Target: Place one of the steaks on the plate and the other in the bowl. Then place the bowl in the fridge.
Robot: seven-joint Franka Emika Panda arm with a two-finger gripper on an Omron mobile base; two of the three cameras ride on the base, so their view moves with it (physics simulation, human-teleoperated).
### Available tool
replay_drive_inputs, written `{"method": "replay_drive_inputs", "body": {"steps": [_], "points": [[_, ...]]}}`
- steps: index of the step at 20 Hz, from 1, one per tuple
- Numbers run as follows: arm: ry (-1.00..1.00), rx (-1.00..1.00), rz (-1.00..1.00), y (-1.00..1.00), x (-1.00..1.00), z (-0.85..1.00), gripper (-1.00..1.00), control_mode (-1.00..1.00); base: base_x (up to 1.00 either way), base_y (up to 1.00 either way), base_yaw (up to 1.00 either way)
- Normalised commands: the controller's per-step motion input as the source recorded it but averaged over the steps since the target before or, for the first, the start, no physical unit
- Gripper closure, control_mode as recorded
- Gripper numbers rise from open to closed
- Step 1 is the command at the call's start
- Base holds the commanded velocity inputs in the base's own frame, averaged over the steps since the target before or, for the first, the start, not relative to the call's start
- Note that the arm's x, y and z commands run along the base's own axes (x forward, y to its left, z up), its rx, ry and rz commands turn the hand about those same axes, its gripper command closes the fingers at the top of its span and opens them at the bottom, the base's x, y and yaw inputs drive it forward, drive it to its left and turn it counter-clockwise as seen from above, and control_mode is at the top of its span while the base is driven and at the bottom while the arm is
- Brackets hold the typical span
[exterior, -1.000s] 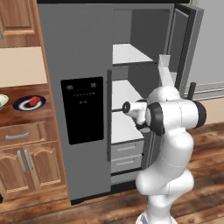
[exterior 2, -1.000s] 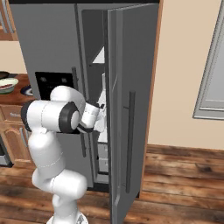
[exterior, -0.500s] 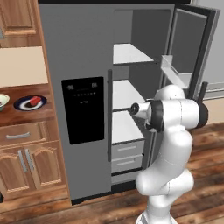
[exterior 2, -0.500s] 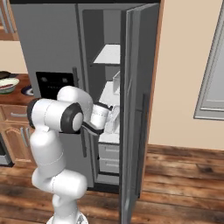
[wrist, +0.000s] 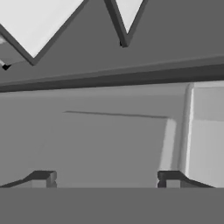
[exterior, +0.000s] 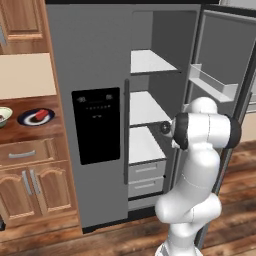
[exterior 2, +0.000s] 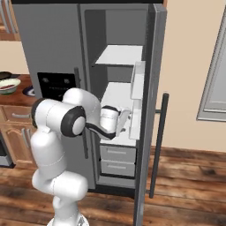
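Grey fridge (exterior: 95, 60) interior fills the blurred hand view, seemingly shelves, between wide-open, empty fingers (wrist: 39, 178).

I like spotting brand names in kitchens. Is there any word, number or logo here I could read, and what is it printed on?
No text here can be read.
Black dispenser panel on the closed fridge door: faint pale marks near its top, too small and blurred to read.
Shelves, drawers, cabinets, plate and bowl: no lettering.
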Motion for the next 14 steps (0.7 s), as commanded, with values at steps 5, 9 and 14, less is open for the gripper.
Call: {"method": "replay_drive_inputs", "body": {"steps": [5,9,14], "points": [[-0.14,0.11,0.00,-0.69,-0.34,0.03,-1.00,-1.00,0.00,0.00,0.00],[-0.07,0.14,0.00,0.46,-0.41,0.34,-1.00,-1.00,0.00,0.00,0.00],[0.21,0.14,0.00,0.87,-0.39,0.73,-1.00,-1.00,0.00,0.00,0.00]]}}
